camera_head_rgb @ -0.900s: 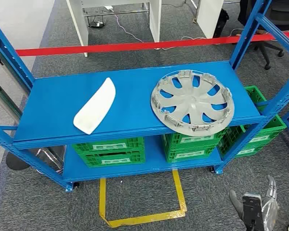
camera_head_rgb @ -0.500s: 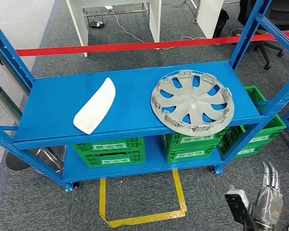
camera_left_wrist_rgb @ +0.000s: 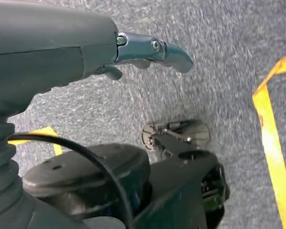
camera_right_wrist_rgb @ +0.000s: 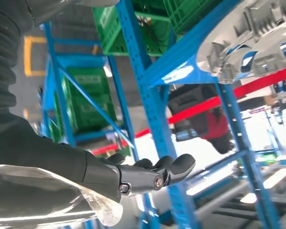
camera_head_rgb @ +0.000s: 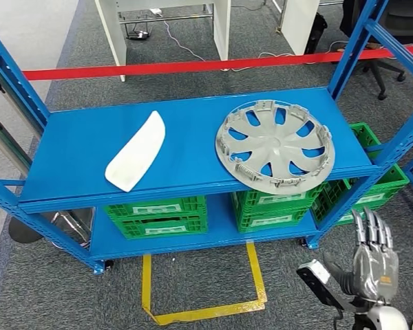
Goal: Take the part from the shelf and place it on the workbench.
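Note:
A grey wheel cover (camera_head_rgb: 275,144) lies flat on the right half of the blue shelf (camera_head_rgb: 80,158), its near rim jutting over the front edge. A white curved panel (camera_head_rgb: 136,151) lies on the left half. My right hand (camera_head_rgb: 372,258) is raised at the lower right, below and in front of the shelf's right corner, fingers straight and apart, holding nothing. In the right wrist view the right hand's fingers (camera_right_wrist_rgb: 152,174) reach out flat beneath the wheel cover's rim (camera_right_wrist_rgb: 249,43). The left hand (camera_left_wrist_rgb: 148,50) hangs over the grey carpet with its fingers extended and nothing in it.
Green crates (camera_head_rgb: 155,214) fill the lower shelf level, more of them at the right (camera_head_rgb: 373,189). Blue uprights (camera_head_rgb: 358,45) stand at the shelf corners. Yellow tape (camera_head_rgb: 204,313) marks the carpet in front. A red barrier tape (camera_head_rgb: 142,69) runs behind the shelf.
My right hand has risen from the bottom edge toward the shelf's right front corner, and its fingers now point upward and spread. The shelf parts have not moved.

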Robot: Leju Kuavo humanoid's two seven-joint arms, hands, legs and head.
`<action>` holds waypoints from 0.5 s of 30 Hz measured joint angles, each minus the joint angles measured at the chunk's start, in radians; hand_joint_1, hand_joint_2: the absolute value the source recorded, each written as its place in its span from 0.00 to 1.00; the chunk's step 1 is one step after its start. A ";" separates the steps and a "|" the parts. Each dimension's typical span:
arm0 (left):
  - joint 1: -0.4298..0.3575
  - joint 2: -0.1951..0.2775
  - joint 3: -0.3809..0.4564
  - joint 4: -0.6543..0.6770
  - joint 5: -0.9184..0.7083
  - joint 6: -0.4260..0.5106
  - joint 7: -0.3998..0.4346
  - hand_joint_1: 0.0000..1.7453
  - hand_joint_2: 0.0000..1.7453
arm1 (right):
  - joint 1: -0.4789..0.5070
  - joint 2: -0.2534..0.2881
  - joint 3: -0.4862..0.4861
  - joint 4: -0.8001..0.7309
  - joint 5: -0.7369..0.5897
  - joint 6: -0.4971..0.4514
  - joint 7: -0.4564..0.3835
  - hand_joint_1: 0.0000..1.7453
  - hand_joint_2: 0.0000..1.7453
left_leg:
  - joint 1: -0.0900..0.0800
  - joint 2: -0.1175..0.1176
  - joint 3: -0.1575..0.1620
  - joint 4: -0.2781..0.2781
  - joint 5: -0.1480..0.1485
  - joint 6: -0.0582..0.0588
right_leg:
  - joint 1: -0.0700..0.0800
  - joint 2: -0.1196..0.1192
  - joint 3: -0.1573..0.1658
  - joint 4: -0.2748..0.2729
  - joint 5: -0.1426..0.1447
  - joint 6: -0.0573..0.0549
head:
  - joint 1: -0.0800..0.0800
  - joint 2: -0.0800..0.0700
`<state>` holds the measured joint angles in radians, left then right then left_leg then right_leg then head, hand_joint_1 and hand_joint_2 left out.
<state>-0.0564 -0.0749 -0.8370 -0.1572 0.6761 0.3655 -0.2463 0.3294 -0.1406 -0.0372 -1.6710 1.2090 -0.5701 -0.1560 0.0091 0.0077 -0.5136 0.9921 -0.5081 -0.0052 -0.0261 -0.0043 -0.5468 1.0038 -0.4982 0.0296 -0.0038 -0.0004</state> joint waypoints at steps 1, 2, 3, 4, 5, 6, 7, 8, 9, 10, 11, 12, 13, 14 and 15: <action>0.000 0.000 -0.004 0.000 -0.001 -0.003 0.003 0.00 1.00 | -0.011 -0.018 0.012 0.000 0.020 0.012 0.018 0.00 1.00 | 0.000 0.000 0.000 0.000 0.000 0.000 | 0.000 0.000 0.000 0.000 0.000 0.000 | 0.000 0.000; -0.001 0.000 -0.009 0.000 -0.002 -0.006 0.006 0.00 1.00 | -0.025 -0.035 0.023 0.000 0.039 0.026 0.035 0.00 1.00 | 0.000 0.000 0.000 0.000 0.000 0.000 | 0.000 0.000 0.000 0.000 0.000 0.000 | 0.000 0.000; -0.001 0.000 -0.012 0.000 -0.004 -0.009 0.010 0.00 1.00 | -0.040 -0.051 0.034 0.000 0.057 0.042 0.051 0.00 1.00 | 0.000 0.000 0.000 0.000 0.000 0.000 | 0.000 0.000 0.000 0.000 0.000 0.000 | 0.000 0.000; -0.001 0.000 -0.016 0.000 -0.006 -0.013 0.014 0.00 1.00 | -0.057 -0.067 0.045 0.002 0.073 0.059 0.066 0.00 1.00 | 0.000 0.000 0.000 0.000 0.000 0.000 | 0.000 0.000 0.000 0.000 0.000 0.000 | 0.000 0.000; -0.001 0.000 -0.019 0.000 -0.007 -0.016 0.016 0.00 1.00 | -0.076 -0.084 0.058 0.005 0.089 0.077 0.080 0.00 1.00 | 0.000 0.000 0.000 0.000 0.000 0.000 | 0.000 0.000 0.000 0.000 0.000 0.000 | 0.000 0.000; -0.002 0.000 -0.023 0.000 -0.008 -0.019 0.019 0.00 1.00 | -0.096 -0.100 0.072 0.008 0.103 0.094 0.092 0.00 1.00 | 0.000 0.000 0.000 0.000 0.000 0.000 | 0.000 0.000 0.000 0.000 0.000 0.000 | 0.000 0.000; -0.002 0.000 -0.028 0.000 -0.009 -0.022 0.021 0.00 1.00 | -0.117 -0.116 0.086 0.014 0.115 0.112 0.102 0.00 1.00 | 0.000 0.000 0.000 0.001 0.001 0.001 | 0.000 0.000 0.000 0.000 0.001 0.001 | 0.000 0.000; -0.003 0.000 -0.033 0.000 -0.010 -0.026 0.025 0.00 1.00 | -0.137 -0.131 0.101 0.021 0.126 0.129 0.111 0.00 1.00 | 0.000 0.000 0.000 0.001 0.001 0.001 | 0.000 0.000 0.000 0.000 0.001 0.001 | 0.000 0.000; -0.003 0.000 -0.038 0.000 -0.012 -0.029 0.028 0.00 1.00 | -0.159 -0.144 0.116 0.031 0.135 0.146 0.120 0.00 1.00 | 0.000 0.000 0.000 0.001 0.001 0.001 | 0.000 0.000 -0.001 0.000 0.001 0.001 | 0.000 0.000; -0.003 0.000 -0.043 0.000 -0.014 -0.033 0.030 0.00 1.00 | -0.182 -0.156 0.132 0.042 0.144 0.163 0.129 0.00 1.00 | 0.000 0.000 0.000 0.001 0.001 0.001 | 0.000 0.000 -0.001 0.000 0.001 0.001 | 0.000 0.000; -0.003 0.000 -0.047 0.000 -0.015 -0.035 0.032 0.00 1.00 | -0.204 -0.168 0.149 0.055 0.151 0.180 0.137 0.00 1.00 | 0.000 0.000 0.000 0.001 0.001 0.001 | 0.000 0.000 -0.001 0.000 0.001 0.002 | 0.000 0.000; -0.004 0.000 -0.052 0.000 -0.017 -0.039 0.033 0.00 1.00 | -0.226 -0.179 0.166 0.068 0.158 0.197 0.144 0.00 1.00 | 0.000 0.000 0.000 0.001 0.001 0.001 | 0.000 0.000 -0.001 0.000 0.002 0.002 | 0.000 0.000; -0.004 0.000 -0.057 0.000 -0.018 -0.041 0.034 0.00 1.00 | -0.247 -0.189 0.182 0.081 0.163 0.213 0.151 0.00 1.00 | 0.000 0.000 0.000 0.001 0.001 0.001 | 0.000 0.000 -0.001 0.000 0.002 0.002 | 0.000 0.000; -0.005 0.000 -0.062 0.000 -0.019 -0.045 0.035 0.00 1.00 | -0.269 -0.198 0.199 0.095 0.169 0.229 0.157 0.00 1.00 | 0.000 0.000 0.000 0.002 0.001 0.001 | 0.000 0.000 -0.001 0.000 0.002 0.002 | 0.000 0.000; -0.006 0.000 -0.066 0.000 -0.021 -0.049 0.036 0.00 1.00 | -0.290 -0.207 0.215 0.109 0.175 0.244 0.163 0.00 1.00 | 0.000 0.000 0.000 0.002 0.001 0.001 | 0.000 0.000 -0.001 0.000 0.002 0.002 | 0.000 0.000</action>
<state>-0.0624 -0.0745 -0.9031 -0.1572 0.6551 0.3168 -0.2102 0.0393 -0.3479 0.1778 -1.5622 1.3837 -0.3257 0.0074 0.0089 0.0077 -0.5134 0.9938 -0.5067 -0.0040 -0.0264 -0.0044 -0.5479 1.0042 -0.4964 0.0317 -0.0037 -0.0004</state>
